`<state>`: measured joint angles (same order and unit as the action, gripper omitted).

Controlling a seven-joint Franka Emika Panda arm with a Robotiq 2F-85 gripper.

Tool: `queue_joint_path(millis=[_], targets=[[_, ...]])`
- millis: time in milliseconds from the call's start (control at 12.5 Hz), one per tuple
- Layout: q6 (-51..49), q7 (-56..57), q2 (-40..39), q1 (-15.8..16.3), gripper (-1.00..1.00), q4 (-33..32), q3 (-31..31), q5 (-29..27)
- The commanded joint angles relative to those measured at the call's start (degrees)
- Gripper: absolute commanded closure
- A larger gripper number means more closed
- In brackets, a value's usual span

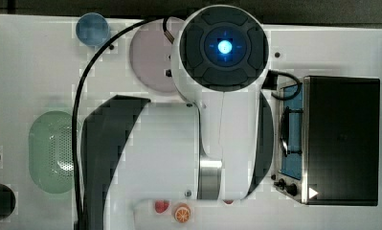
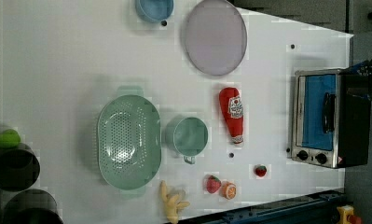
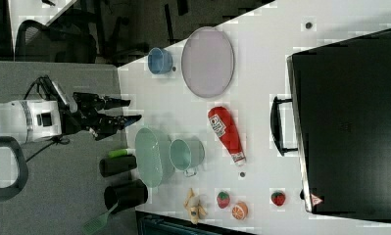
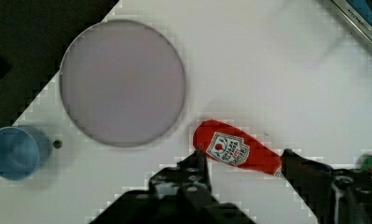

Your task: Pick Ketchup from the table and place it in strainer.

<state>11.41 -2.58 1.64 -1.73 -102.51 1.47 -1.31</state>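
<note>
The ketchup (image 2: 232, 114) is a red bottle with a white label, lying on its side on the white table between the teal cup (image 2: 189, 136) and the toaster oven (image 2: 326, 119). The pale green strainer (image 2: 127, 140) stands on the cup's other side, with nothing in it. My gripper (image 3: 129, 110) hangs open, well above the table, with nothing held. In the wrist view the ketchup (image 4: 235, 150) lies far below, between the two dark fingertips (image 4: 197, 163) of the gripper (image 4: 244, 161). In the top view the arm covers the ketchup, and the strainer (image 1: 52, 151) lies at the top view's left.
A lilac plate (image 2: 215, 36) and a blue cup (image 2: 154, 8) sit beyond the ketchup. Two toy strawberries (image 2: 213, 184), an orange slice (image 2: 229, 190) and a banana (image 2: 172, 203) lie near the table edge. Dark round containers (image 2: 16, 168) stand past the strainer.
</note>
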Motion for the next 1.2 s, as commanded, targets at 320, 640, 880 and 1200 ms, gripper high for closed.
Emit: queue_joint_path(millis=[320,640,880,1200], targets=[[-10.94,1.23,16.24,-5.61,-1.00,-9.35,4.98,-2.25],[-8.94,3.55,11.85,-5.57,-1.00,-12.03,5.48,-2.25],[-2.97,14.94,7.36,-5.60,-1.00,-14.16,5.51,-2.25],[8.44,36.79,2.33,-5.59,-1.00,-18.61,5.55,-2.24]])
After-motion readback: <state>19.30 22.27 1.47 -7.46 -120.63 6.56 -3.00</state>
